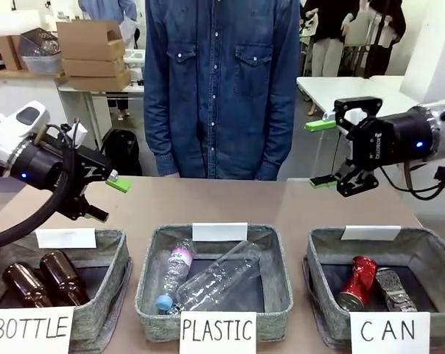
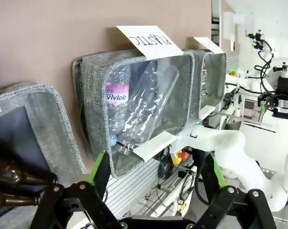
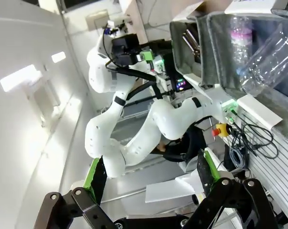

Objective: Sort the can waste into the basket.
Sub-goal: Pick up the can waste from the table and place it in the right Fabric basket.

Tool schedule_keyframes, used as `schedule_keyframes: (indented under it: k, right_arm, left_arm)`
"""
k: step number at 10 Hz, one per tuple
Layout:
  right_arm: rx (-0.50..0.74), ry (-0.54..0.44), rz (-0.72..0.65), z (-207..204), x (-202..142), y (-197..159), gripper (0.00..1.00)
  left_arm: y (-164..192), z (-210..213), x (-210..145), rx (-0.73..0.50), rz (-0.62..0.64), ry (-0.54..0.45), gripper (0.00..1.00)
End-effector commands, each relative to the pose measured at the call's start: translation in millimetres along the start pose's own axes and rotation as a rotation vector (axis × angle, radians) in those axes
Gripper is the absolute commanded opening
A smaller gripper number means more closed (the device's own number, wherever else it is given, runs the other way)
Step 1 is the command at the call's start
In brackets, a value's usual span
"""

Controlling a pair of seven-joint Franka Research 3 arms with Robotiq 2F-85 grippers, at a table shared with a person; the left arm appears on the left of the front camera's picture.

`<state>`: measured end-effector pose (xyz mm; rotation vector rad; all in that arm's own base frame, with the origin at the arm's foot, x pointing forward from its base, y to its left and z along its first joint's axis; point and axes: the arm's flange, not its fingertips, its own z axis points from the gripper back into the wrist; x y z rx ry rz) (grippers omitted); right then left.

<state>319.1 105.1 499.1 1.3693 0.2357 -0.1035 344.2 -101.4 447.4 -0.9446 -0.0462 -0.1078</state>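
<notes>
Green-padded left gripper [image 1: 104, 198] spread wide and empty, raised above the table's [image 1: 208, 199] left side, over the basket marked BOTTLE [image 1: 97, 265] with two brown bottles [image 1: 42, 280] inside. Right gripper [image 1: 322, 153] likewise spread and empty, held high at the far right, above the basket marked CAN [image 1: 429, 254]. Red can [image 1: 357, 282] and silver can [image 1: 394, 289] lying side by side on that basket's dark bottom, touching. Between the two baskets, a middle one marked PLASTIC [image 1: 152, 276] with clear bottles [image 1: 215, 280]. Beyond the table, a person in a denim shirt [image 1: 222, 88].
</notes>
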Motion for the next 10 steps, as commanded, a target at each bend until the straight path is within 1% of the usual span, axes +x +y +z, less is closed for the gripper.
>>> schedule_keyframes:
  k: [1, 10]
  right_arm:
    - [-0.012, 0.002, -0.020, 3.9, -4.8, 2.1, 1.00]
    - [-0.012, 0.002, -0.020, 3.9, -4.8, 2.1, 1.00]
  left_arm:
    - [-1.8, -0.2, 5.2, 0.008, -0.022, 0.019, 1.00]
    - [-1.8, -0.2, 5.2, 0.008, -0.022, 0.019, 1.00]
